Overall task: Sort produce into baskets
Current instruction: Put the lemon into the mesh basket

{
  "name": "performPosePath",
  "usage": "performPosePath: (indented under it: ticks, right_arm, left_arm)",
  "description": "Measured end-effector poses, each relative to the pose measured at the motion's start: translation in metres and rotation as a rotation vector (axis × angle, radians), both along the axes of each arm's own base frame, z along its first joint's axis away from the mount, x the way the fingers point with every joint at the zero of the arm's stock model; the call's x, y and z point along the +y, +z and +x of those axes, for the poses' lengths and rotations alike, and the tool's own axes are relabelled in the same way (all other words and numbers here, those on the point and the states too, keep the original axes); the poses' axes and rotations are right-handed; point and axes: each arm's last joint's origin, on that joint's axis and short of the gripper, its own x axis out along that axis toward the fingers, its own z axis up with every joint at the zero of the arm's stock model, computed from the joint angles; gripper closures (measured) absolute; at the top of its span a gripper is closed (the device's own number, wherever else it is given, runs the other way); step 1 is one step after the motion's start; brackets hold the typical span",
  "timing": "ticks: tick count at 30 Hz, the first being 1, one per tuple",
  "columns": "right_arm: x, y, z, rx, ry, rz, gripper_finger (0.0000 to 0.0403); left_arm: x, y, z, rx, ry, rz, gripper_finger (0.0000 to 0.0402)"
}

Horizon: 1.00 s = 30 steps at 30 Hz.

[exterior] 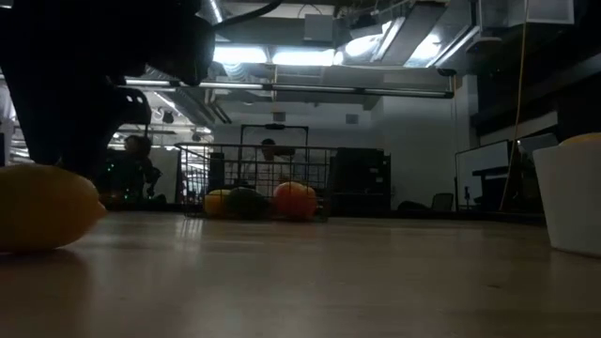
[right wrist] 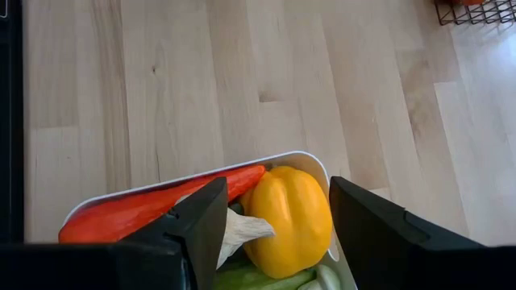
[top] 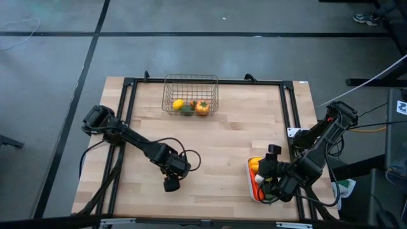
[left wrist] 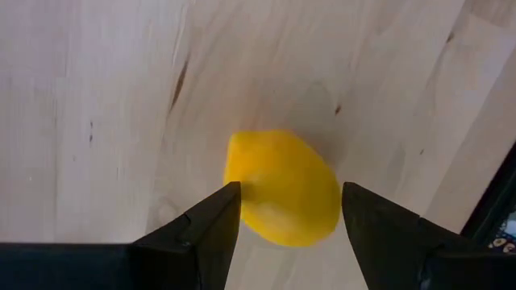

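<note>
Left end effector is down low over the wooden bench, near its front edge, and a yellow lemon sits right between its two dark fingers. The fingers flank the lemon on both sides; one appears to touch it, but whether they are actually pinching it I cannot tell. In the low view that lemon rests on the bench surface under the dark arm.

Over to the right end effector: fingers apart, holding nothing, hanging well above the white tray at the front right of the bench. In the tray, a yellow pepper lies beside an orange carrot, with something white and some green pieces tucked below them.

At the back of the bench stands the wire basket, holding another lemon, a green piece and an orange tomato side by side.
</note>
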Motion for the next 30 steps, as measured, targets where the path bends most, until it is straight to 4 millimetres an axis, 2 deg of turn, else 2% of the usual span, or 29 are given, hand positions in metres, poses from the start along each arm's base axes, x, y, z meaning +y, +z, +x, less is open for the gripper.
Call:
performPosePath:
  ticks: [10, 20, 30]
  right_arm:
    - [0.0000, 0.0000, 0.0000, 0.000, 0.000, 0.000, 0.0185]
    - [0.0017, 0.0005, 0.0015, -0.016, 0.000, 0.019, 0.0185]
    - [0.0019, 0.0006, 0.0016, -0.018, -0.002, 0.022, 0.0185]
  left_arm:
    - [0.0000, 0.0000, 0.0000, 0.011, 0.050, -0.006, 0.0190]
    - [0.0075, -0.0006, -0.0049, 0.153, 0.319, -0.030, 0.0190]
    - [-0.0010, -0.0004, -0.0085, 0.237, 0.603, -0.070, 0.0190]
